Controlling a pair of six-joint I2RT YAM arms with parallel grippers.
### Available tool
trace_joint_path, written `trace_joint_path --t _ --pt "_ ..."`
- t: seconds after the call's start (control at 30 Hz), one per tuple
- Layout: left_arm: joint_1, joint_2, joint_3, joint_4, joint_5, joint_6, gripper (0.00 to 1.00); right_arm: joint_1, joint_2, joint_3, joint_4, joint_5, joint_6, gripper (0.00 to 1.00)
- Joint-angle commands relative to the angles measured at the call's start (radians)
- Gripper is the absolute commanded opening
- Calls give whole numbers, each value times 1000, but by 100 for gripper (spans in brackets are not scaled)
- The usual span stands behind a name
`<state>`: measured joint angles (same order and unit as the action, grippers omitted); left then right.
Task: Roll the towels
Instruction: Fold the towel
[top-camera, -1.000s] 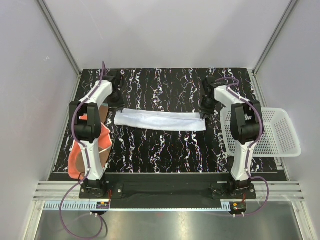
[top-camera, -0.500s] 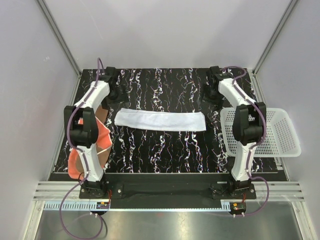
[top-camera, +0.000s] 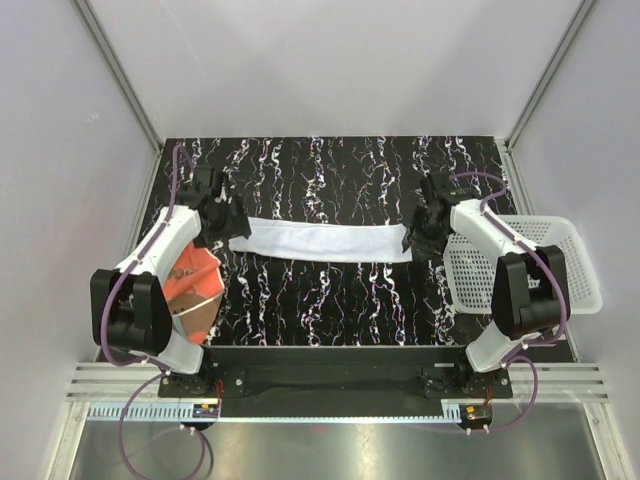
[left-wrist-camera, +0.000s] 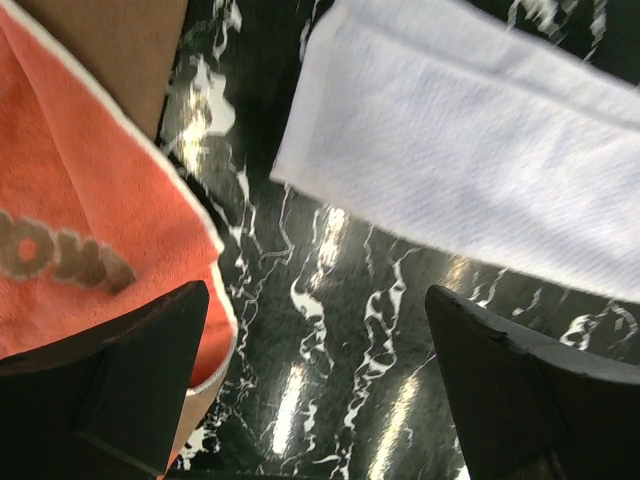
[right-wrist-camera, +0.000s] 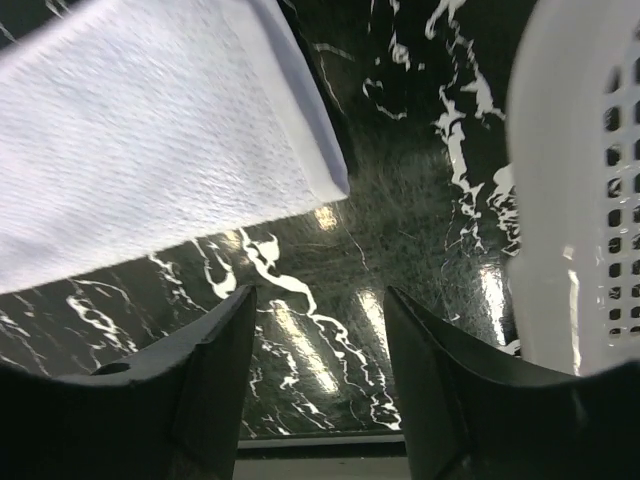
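Observation:
The white towel (top-camera: 320, 240) lies flat as a long folded strip across the middle of the black marbled table (top-camera: 330, 295). My left gripper (top-camera: 232, 222) hovers at its left end, open, with only bare table between its fingers (left-wrist-camera: 315, 330). The strip's corner (left-wrist-camera: 470, 170) shows just beyond the fingertips. The orange towel (top-camera: 195, 285) lies crumpled at the left, partly under my left arm, print and brownish reverse showing (left-wrist-camera: 80, 220). My right gripper (top-camera: 415, 238) is open at the strip's right end, over bare table (right-wrist-camera: 320, 300), with the towel's corner (right-wrist-camera: 150, 170) ahead on the left.
A white perforated basket (top-camera: 560, 265) overhangs the table's right edge, and its rim (right-wrist-camera: 570, 200) is close to the right gripper's outer finger. White enclosure walls stand on three sides.
Both grippers let go of the white towel's ends and opened. They swung toward the far edge, then came back beside the ends. The towel lies flatter and has not shifted.

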<state>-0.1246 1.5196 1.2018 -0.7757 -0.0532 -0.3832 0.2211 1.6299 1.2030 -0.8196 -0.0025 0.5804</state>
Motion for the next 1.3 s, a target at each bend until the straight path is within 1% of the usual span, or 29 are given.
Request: trace_joint_path --t 0.0,0.07,0.1,0.2,0.3,0.47,0.63,0.73,1.07,1.1,1.2,1.23,1.27 --pt "-15 -27 -67 69 0 6 96 9 5 -28 80 -44 18 58" --pt "-35 -27 -62 62 -22 1 95 9 16 -34 92 -47 18 56" --pt "-67 -24 -59 65 -36 1 95 9 22 -33 96 -47 19 54" --pt "-110 -12 -48 62 -45 0 95 11 53 -28 89 -34 15 53" --pt "-112 -13 -44 50 -53 3 95 15 85 -29 97 -10 15 52" --pt "-113 -36 -54 61 -39 1 95 15 140 -26 109 -4 7 45" --pt "-113 -36 -57 61 -25 0 95 15 168 -13 109 44 7 45" --pt "-113 -36 -57 61 -23 0 95 15 177 -8 100 77 9 47" --pt "-113 -36 -58 62 -16 -2 95 15 231 10 122 110 15 47" --pt "-113 -36 -57 61 -16 0 95 15 237 12 125 110 15 46" --pt "-113 -35 -59 61 -13 -2 95 14 252 6 142 107 18 39" --pt "-113 -36 -58 61 -13 0 95 15 258 4 145 104 19 31" --pt "-113 -36 -56 61 -13 -2 95 15 262 1 151 101 18 28"
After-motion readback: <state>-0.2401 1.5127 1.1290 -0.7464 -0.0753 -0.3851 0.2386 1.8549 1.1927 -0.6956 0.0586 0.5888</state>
